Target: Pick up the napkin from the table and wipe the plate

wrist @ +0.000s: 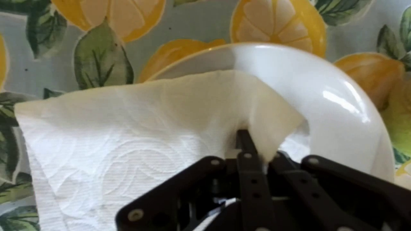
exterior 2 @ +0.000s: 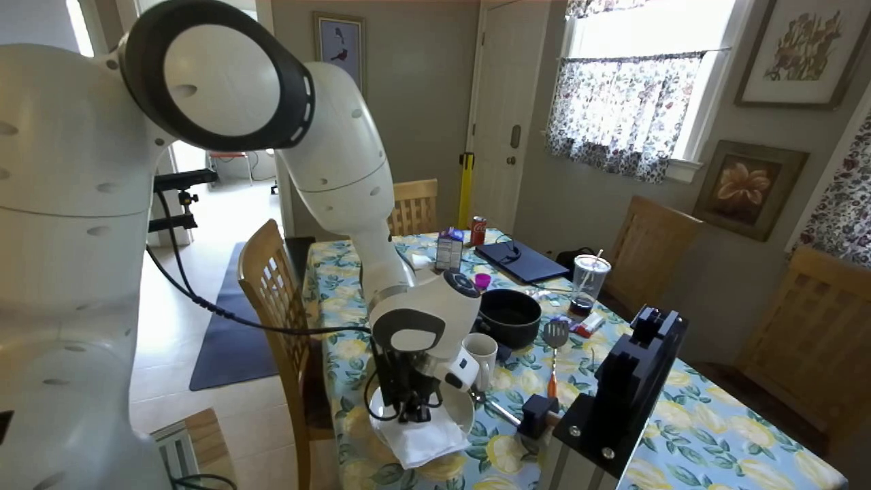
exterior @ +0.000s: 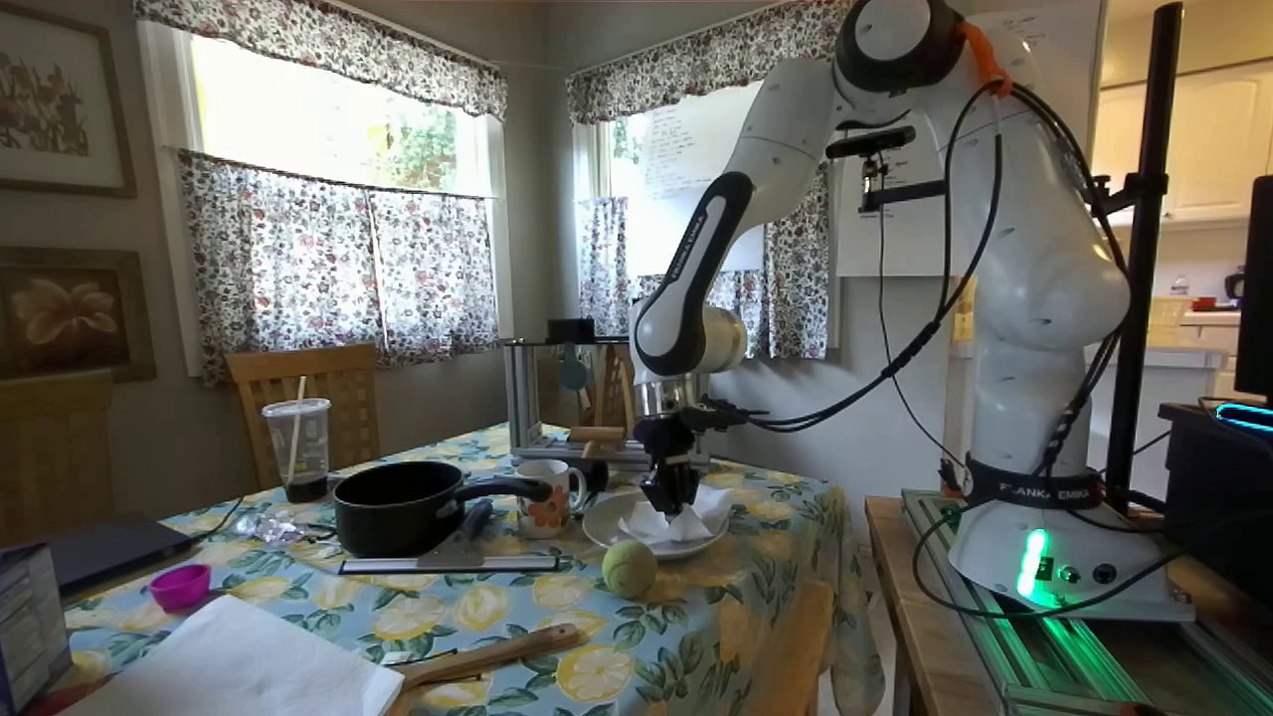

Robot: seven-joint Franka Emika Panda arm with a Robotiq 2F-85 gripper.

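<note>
Paper napkin [wrist: 138, 141] fills the left of the wrist view, one broad flap reaching past the rim of the dinner plate [wrist: 340, 128] and out over the lemon-print tablecloth [wrist: 192, 22]. In the middle, my gripper [wrist: 261, 147] is clenched on a gathered fold of it, low over the plate. To the right, the glossy white of the plate shows uncovered.

Wiping is, I judge, the step in hand. To do it well I would hold the pinch firm, press lightly so that paper rather than gripper meets the glaze, and sweep rightward in short arcs, letting the loose flap trail in over the rim. A hard push could slide the plate or tear the paper. Whether the fold bears on the plate I cannot tell; the gripper hides the contact.

In an exterior view, a black saucepan [exterior: 393, 517] at the left stretches its handle [exterior: 502, 488] toward the flower-painted mug [exterior: 544, 507]. The mug stands just beside the plate's left rim, so a stroke that way should stop early. In front of the plate sits a tennis ball [exterior: 630, 569]; a nudge might set it rolling. To the right, a strip of tablecloth runs from the plate to the edge of the dining table [exterior: 781, 509]. I judge that my easiest side, but a creeping plate would near the drop.
</note>
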